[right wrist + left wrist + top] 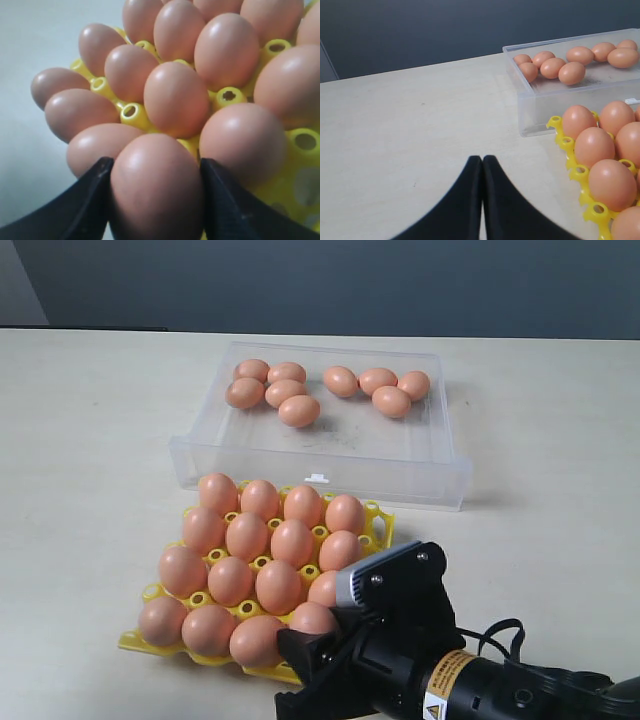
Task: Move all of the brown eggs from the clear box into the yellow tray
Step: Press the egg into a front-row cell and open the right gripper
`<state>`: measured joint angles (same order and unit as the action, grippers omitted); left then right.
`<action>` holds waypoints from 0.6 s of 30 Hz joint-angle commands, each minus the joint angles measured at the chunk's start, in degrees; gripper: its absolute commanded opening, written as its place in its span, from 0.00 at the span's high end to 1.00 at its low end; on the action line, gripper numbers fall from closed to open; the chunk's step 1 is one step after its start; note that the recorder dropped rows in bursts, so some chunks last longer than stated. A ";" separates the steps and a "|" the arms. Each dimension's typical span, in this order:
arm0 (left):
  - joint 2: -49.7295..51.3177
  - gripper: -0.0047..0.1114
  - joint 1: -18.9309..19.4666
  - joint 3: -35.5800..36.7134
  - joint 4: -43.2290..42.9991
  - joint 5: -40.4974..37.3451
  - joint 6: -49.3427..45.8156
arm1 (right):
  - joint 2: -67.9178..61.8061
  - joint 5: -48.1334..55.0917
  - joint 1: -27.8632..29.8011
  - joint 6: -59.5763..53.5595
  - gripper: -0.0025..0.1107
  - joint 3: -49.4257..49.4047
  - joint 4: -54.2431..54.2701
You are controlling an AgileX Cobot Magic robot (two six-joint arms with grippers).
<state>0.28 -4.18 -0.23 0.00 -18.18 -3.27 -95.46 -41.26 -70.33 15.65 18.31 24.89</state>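
My right gripper point(156, 162) is shut on a brown egg point(156, 187), with one black finger on each side of it. In the exterior view this gripper point(305, 655) sits low at the near edge of the yellow tray point(376, 521), against the egg point(313, 618) there. Several brown eggs point(262, 537) fill the tray's cups. Several more point(285, 392) lie in two clusters in the clear box point(320, 476) behind the tray. My left gripper point(482, 159) is shut and empty over bare table, with the tray point(567, 143) and box point(570, 102) off to one side.
The pale table point(90, 440) stretches wide on both sides of the box and tray. A small white tab point(317, 478) sits on the box's near wall. The right arm's black body and cable point(500, 640) fill the near right corner.
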 commanded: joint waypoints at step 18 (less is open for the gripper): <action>-0.28 0.96 -0.44 0.23 0.00 0.49 0.03 | -0.12 -0.79 -0.09 4.04 0.51 -0.31 -1.91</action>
<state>0.28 -4.18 -0.23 0.00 -18.18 -3.27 -95.46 -41.39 -70.33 19.49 18.09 23.76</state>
